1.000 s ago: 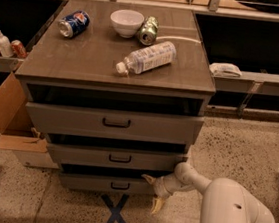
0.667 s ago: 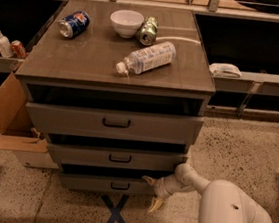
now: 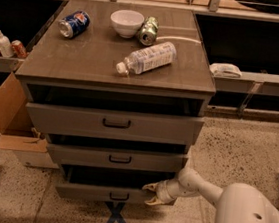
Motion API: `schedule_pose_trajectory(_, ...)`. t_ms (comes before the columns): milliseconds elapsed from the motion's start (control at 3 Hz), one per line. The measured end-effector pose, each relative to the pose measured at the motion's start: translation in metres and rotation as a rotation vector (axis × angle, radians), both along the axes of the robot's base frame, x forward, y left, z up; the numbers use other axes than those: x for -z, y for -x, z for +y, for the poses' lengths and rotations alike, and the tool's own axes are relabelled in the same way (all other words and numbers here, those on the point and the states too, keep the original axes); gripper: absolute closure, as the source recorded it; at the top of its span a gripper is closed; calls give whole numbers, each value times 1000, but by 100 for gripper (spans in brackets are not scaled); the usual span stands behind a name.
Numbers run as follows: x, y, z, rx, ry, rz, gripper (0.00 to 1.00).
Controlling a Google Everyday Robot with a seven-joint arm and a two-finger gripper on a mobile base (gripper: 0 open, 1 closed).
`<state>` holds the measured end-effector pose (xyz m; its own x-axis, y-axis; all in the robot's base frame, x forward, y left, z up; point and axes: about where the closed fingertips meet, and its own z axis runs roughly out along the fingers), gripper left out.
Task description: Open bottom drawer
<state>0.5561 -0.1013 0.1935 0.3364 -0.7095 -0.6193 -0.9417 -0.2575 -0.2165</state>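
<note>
reaching in low from the right, the gripper (image 3: 151,194) sits at the right end of the bottom drawer (image 3: 87,192), its fingers (image 3: 148,186) spread apart and clasping nothing visible. the drawer, lowest in the grey cabinet (image 3: 85,57), stands partly out. step in hand: pulling outward. the next move probably calls for a steady, level draw away from the cabinet.

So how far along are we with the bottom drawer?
Done: the bottom drawer stands partly out, with its front ahead of the middle drawer and a dark gap above it. In hand: the gripper is at the right end of that front, beside the handle. Left: probably more pulling, since little of the inside shows yet.
</note>
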Motion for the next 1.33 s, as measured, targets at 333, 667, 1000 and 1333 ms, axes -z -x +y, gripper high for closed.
schedule_pose_trajectory(333, -21, 31, 3, -18, 3, -30, 87)
schedule_pose_trajectory(667, -32, 60, 5, -34, -3, -27, 100)
schedule_pose_trajectory(1000, -30, 64, 8, -39, -6, -19, 81)
schedule_pose_trajectory(1333, -29, 65, 10, -42, -8, -16, 59)
